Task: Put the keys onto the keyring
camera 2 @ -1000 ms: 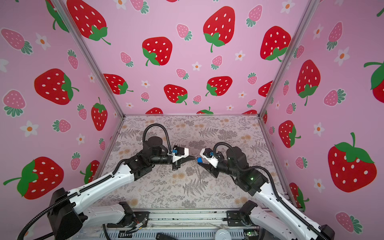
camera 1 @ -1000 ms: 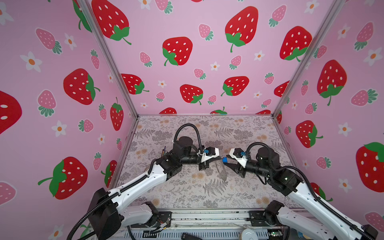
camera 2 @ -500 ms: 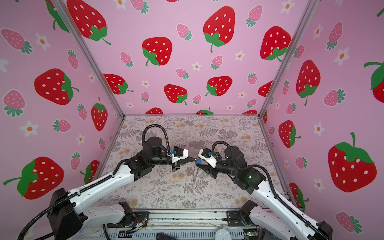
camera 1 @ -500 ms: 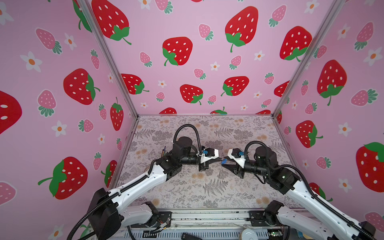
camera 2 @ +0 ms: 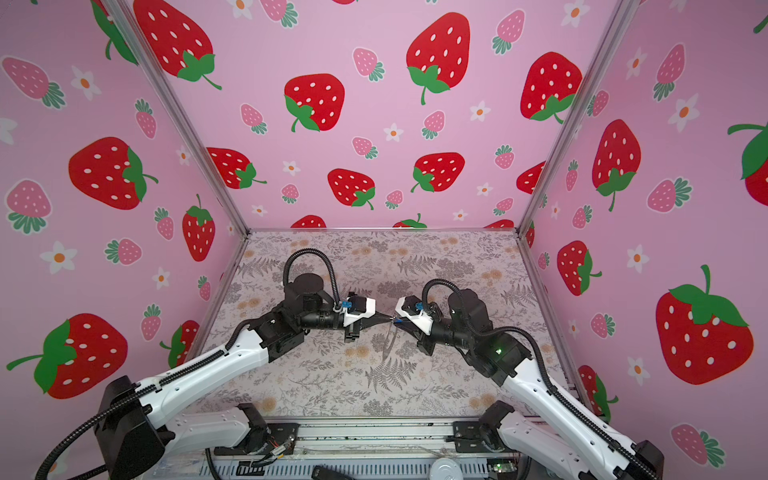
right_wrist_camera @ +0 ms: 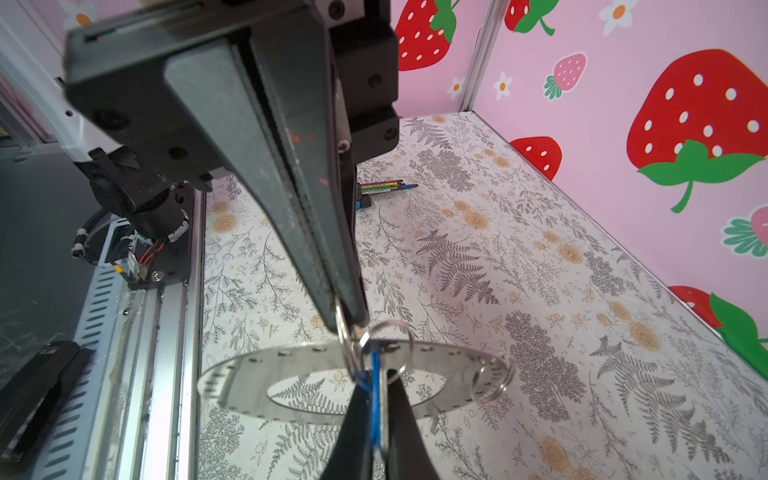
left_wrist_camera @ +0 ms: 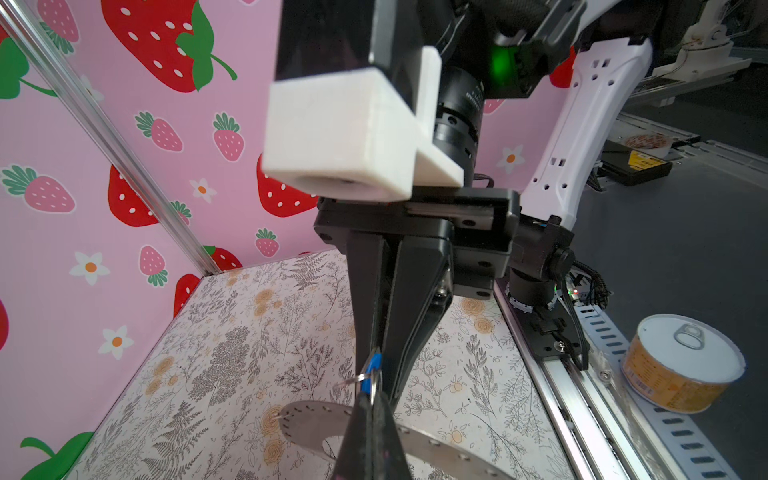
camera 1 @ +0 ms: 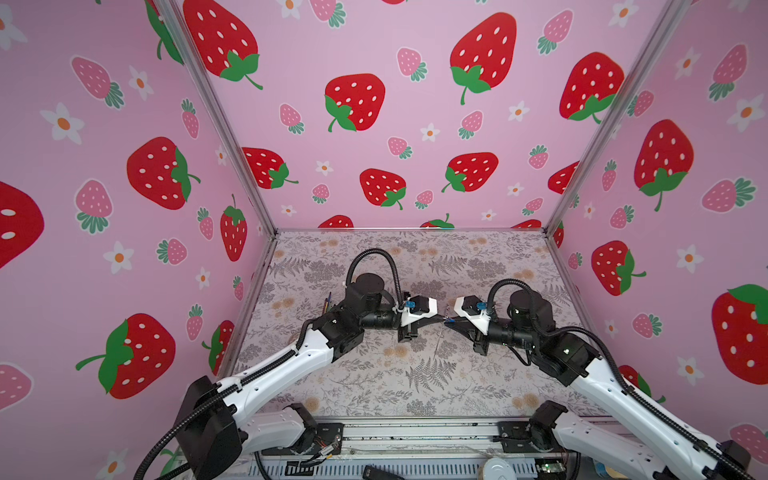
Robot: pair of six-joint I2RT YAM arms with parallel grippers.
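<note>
Keys (right_wrist_camera: 376, 394) (blue tag, silver loop) sit at the rim of the keyring (right_wrist_camera: 237, 378), pinched in the closed right gripper (camera 1: 449, 322), tag lengthwise along its fingers, facing the left gripper (right_wrist_camera: 348, 320), clamped shut holding the keyring; right arm nearer.

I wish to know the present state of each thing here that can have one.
left gripper: shut, holding the keyring up by its rim.
right gripper: shut on the keys.
keyring: in the air, above the table.
keys: gripped, close to the keyring; whether threaded on, unclear.
spare silver ring: hooked on the keyring's rim.
can: upright, lid sealed.
pencils: lying flat.
</note>
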